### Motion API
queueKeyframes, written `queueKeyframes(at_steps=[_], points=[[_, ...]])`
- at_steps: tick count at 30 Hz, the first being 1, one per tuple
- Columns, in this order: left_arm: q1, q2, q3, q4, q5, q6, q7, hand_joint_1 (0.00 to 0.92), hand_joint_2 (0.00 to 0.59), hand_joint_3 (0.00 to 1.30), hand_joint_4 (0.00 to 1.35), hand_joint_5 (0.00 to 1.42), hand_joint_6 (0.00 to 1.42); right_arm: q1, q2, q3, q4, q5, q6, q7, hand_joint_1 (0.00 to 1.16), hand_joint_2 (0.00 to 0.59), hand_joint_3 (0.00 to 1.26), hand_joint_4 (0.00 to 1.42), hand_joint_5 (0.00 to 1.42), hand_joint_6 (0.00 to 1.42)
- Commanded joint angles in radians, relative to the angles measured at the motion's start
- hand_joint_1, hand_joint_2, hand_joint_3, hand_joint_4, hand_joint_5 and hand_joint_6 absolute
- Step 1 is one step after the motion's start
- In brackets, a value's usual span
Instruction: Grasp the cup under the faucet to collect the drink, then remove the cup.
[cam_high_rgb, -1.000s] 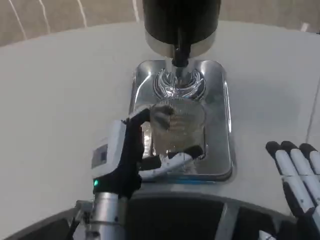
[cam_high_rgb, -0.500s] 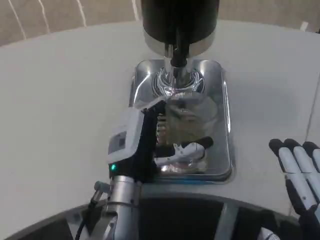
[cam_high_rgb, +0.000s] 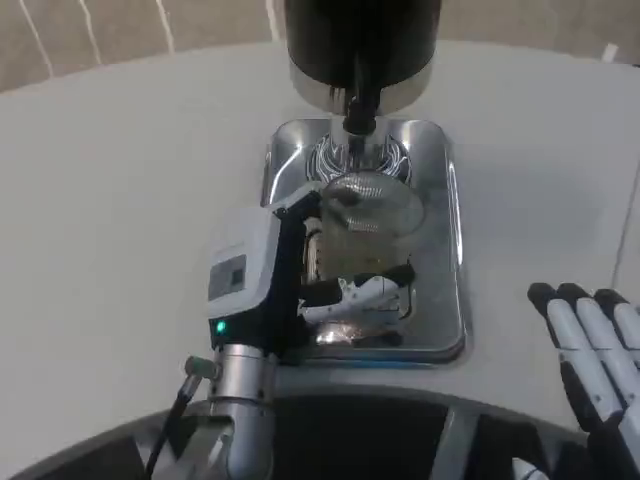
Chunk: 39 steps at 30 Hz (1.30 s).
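Now my left hand (cam_high_rgb: 285, 290) holds the clear ribbed glass cup (cam_high_rgb: 368, 232) on the shiny metal tray (cam_high_rgb: 446, 300), below the black faucet (cam_high_rgb: 358, 115). My right hand (cam_high_rgb: 595, 350) is held open above the white table (cam_high_rgb: 120, 200), fingers straight.

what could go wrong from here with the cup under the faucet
1. The left hand holds the clear cup from the side, low on its wall; it might slip or tip as it lifts.
2. The cup's rim sits just below the faucet, so raising it straight up could knock the spout; drawing it back first looks safer.
3. Any tilt would likely spill the drink onto the shiny metal tray.
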Motion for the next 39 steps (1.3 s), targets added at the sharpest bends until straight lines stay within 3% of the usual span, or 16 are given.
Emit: queueKeyframes(at_steps=[1, 5, 9, 12, 18, 21, 24, 26, 32, 35, 39], points=[[-0.017, 0.006, -0.005, 0.022, -0.017, 0.001, -0.006, 0.487, 0.120, 0.67, 0.80, 1.12, 1.38, 0.023, 0.008, 0.000, -0.024, -0.003, -0.002, 0.004, 0.18, 0.564, 0.00, 0.00, 0.00, 0.00], [-0.021, 0.015, -0.012, 0.024, -0.024, -0.001, -0.038, 0.343, 0.098, 0.31, 0.35, 0.80, 1.07, 0.015, 0.010, 0.005, -0.024, -0.001, 0.002, 0.018, 0.18, 0.564, 0.00, 0.00, 0.00, 0.00], [-0.022, 0.022, -0.005, 0.022, -0.038, -0.008, -0.049, 0.297, 0.083, 0.21, 0.20, 0.66, 0.78, -0.007, 0.006, 0.003, -0.010, 0.007, 0.007, 0.029, 0.18, 0.564, 0.00, 0.00, 0.00, 0.00], [-0.021, 0.029, 0.000, 0.023, -0.053, -0.015, -0.049, 0.290, 0.080, 0.18, 0.13, 0.60, 0.71, -0.012, 0.008, 0.008, 0.003, 0.010, 0.006, 0.028, 0.18, 0.564, 0.00, 0.00, 0.00, 0.00], [0.000, 0.051, 0.002, -0.009, -0.062, -0.021, -0.054, 0.284, 0.068, 0.15, 0.06, 0.50, 0.59, -0.025, 0.015, 0.034, 0.020, -0.002, 0.009, 0.022, 0.18, 0.564, 0.00, 0.00, 0.00, 0.00], [0.056, 0.101, 0.011, -0.095, -0.052, -0.019, -0.064, 0.246, 0.056, 0.11, 0.01, 0.41, 0.47, -0.043, 0.025, 0.037, 0.010, 0.013, 0.023, 0.032, 0.18, 0.564, 0.00, 0.00, 0.00, 0.00], [0.190, 0.199, 0.057, -0.284, -0.060, 0.002, -0.124, 0.106, 0.013, 0.02, 0.00, 0.28, 0.28, -0.058, 0.057, 0.055, -0.016, 0.054, 0.054, 0.053, 0.18, 0.564, 0.00, 0.00, 0.00, 0.00], [0.268, 0.239, 0.090, -0.398, -0.060, 0.038, -0.167, 0.026, 0.001, 0.00, 0.00, 0.23, 0.22, -0.073, 0.080, 0.077, -0.028, 0.077, 0.075, 0.072, 0.18, 0.564, 0.00, 0.00, 0.00, 0.00], [0.545, 0.350, 0.199, -0.743, -0.046, 0.127, -0.310, 0.000, 0.000, 0.00, 0.00, 0.08, 0.09, -0.153, 0.142, 0.162, -0.072, 0.120, 0.146, 0.169, 0.19, 0.561, 0.00, 0.00, 0.00, 0.00], [0.658, 0.373, 0.235, -0.878, 0.005, 0.183, -0.348, 0.000, 0.008, 0.00, 0.00, 0.05, 0.07, -0.190, 0.168, 0.200, -0.099, 0.131, 0.181, 0.219, 0.19, 0.560, 0.00, 0.00, 0.00, 0.00], [0.778, 0.372, 0.266, -0.999, 0.051, 0.234, -0.379, 0.000, 0.046, 0.00, 0.00, 0.00, 0.03, -0.256, 0.204, 0.258, -0.131, 0.167, 0.232, 0.283, 0.19, 0.559, 0.00, 0.00, 0.00, 0.00]])
